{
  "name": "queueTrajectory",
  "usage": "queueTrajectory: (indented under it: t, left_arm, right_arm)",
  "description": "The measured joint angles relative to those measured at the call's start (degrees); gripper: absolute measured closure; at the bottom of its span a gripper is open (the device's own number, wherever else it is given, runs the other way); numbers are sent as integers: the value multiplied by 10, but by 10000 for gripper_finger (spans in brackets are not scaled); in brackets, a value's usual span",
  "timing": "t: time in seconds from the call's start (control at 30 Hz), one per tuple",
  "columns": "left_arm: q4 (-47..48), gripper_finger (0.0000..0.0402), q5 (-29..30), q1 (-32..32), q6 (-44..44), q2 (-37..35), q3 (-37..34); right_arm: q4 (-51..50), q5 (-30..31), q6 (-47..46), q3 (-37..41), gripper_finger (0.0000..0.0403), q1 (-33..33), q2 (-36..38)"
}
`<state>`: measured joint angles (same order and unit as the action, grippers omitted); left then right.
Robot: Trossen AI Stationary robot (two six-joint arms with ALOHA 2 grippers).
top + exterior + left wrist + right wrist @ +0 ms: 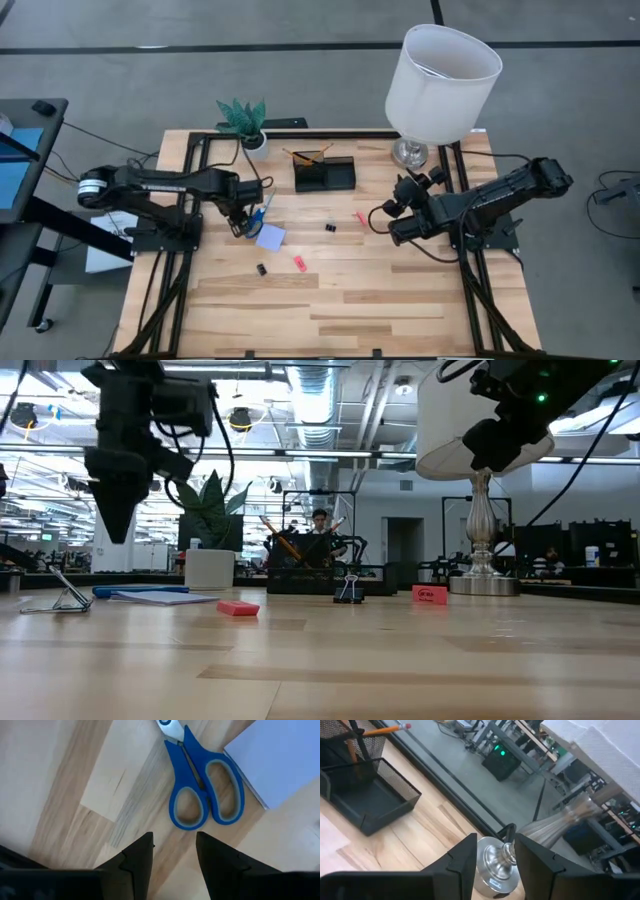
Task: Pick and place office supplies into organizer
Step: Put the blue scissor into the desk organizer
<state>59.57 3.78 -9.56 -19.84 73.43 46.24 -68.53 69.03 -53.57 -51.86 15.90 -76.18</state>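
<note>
The blue-handled scissors (202,795) lie flat on the wooden table, their handles right below my left gripper (175,851). That gripper points down, is open and hangs above them without touching (240,222). A lavender note pad (270,237) lies beside the scissors. Two black clips (330,227) (262,269) and two pink-red pieces (360,218) (299,263) lie scattered mid-table. The black organizer (323,175) stands at the far middle, with orange pens (305,155) leaning in its cup. My right gripper (492,860) is open and holds nothing; it hovers near the lamp base (495,862).
A white-shaded lamp (440,80) on a silver base stands at the far right, close to the right arm. A white pot with a green plant (243,122) is at the far left. Bare wood (380,300) spans the near half of the table.
</note>
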Motion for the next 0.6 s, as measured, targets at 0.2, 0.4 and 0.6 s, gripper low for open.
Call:
queueTrajectory:
  t: [0.2, 0.4, 0.6]
  left_arm:
    - [-26, 258, 2, 0, -3, 62, 0]
    - [-27, 258, 5, 0, -14, 107, 0]
    - [-45, 258, 5, 0, -31, 121, -1]
  right_arm:
    - [0, 1, 27, 0, 280, 1, 0]
    - [-2, 1, 46, 0, 280, 2, 0]
    - [-2, 1, 64, 0, 280, 2, 0]
